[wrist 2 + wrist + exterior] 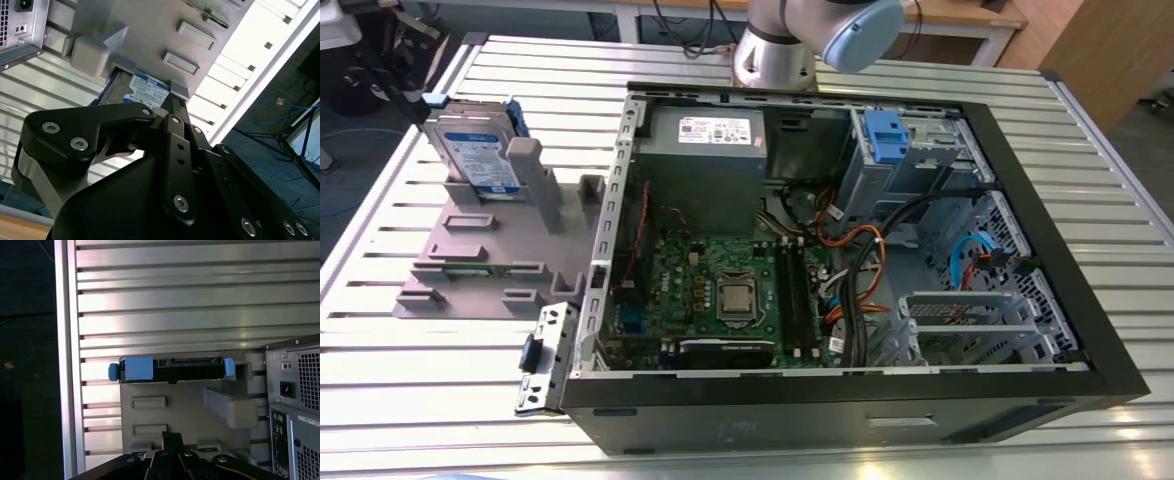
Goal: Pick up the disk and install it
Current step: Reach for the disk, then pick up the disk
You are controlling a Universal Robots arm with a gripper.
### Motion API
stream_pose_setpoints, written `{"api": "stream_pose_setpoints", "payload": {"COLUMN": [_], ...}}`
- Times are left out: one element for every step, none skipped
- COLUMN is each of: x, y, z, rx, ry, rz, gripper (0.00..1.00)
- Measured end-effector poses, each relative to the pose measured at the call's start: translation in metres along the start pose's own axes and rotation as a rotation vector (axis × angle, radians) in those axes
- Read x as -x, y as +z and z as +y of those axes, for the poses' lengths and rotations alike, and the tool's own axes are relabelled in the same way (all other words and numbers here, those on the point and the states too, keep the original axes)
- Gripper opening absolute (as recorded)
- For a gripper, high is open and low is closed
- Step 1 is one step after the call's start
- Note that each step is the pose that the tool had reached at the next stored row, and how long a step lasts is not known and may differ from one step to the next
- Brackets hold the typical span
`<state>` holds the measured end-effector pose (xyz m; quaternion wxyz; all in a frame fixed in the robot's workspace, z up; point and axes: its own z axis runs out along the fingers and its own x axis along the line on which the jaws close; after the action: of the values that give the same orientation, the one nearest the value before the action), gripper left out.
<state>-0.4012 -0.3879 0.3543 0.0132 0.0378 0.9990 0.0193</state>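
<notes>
The slatted metal table point(400, 390) carries the open computer case point(854, 425), which fills the exterior view from the centre out to three o'clock. The robot arm point(781, 45) rises at twelve o'clock, behind the case. At nine o'clock of the case sits a grey holder stand point(480, 255). The disk point(470, 150) stands on edge in its slot, at ten o'clock in that view. The gripper point(171, 439) hangs over the stand, apart from the disk; its jaws are clenched on nothing. I judge the step in hand to be the approach for pick-up. The grasp calls for centring on the disk's upper edge, between the ends of the blue bracket point(137, 368), then a straight lift.
</notes>
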Motion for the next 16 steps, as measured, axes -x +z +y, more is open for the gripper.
{"api": "stream_pose_setpoints", "payload": {"x": [-0.0003,-0.0006,-0.0007,-0.0008,-0.0008,-0.0008,-0.0008,-0.0009,-0.0009,-0.0009,-0.0009,-0.0009,-0.0009,-0.0009,-0.0009,-0.0009], "y": [0.0001,0.0002,0.0002,0.0005,0.0006,0.0007,0.0008,0.0008,0.0008,0.0008,0.0009,0.0009,0.0009,0.0008,0.0009,0.0009], "z": [0.0001,0.0002,0.0003,0.0006,0.0009,0.0012,0.0014,0.0015,0.0016,0.0016,0.0017,0.0017,0.0017,0.0017,0.0017,0.0017], "rx": [-0.0001,-0.0001,-0.0001,0.0,0.0,0.0,0.0,0.0,0.0,0.0,0.0,0.0,0.0,-0.0001,0.0,-0.0001], "ry": [0.0,0.0,0.0,0.0,0.0,0.0,0.0,0.0,0.0,0.0,0.0,0.0,0.0,0.0,0.0,0.0], "rz": [0.0001,0.0001,0.0002,0.0,0.0001,0.0,0.0,0.0001,0.0001,0.0001,0.0001,0.0001,0.0,0.0001,0.0001,0.0001], "gripper": [0.11,0.11,0.11,0.11,0.11,0.11,0.11,0.11,0.11,0.11,0.11,0.11,0.11,0.11,0.11,0.11]}}
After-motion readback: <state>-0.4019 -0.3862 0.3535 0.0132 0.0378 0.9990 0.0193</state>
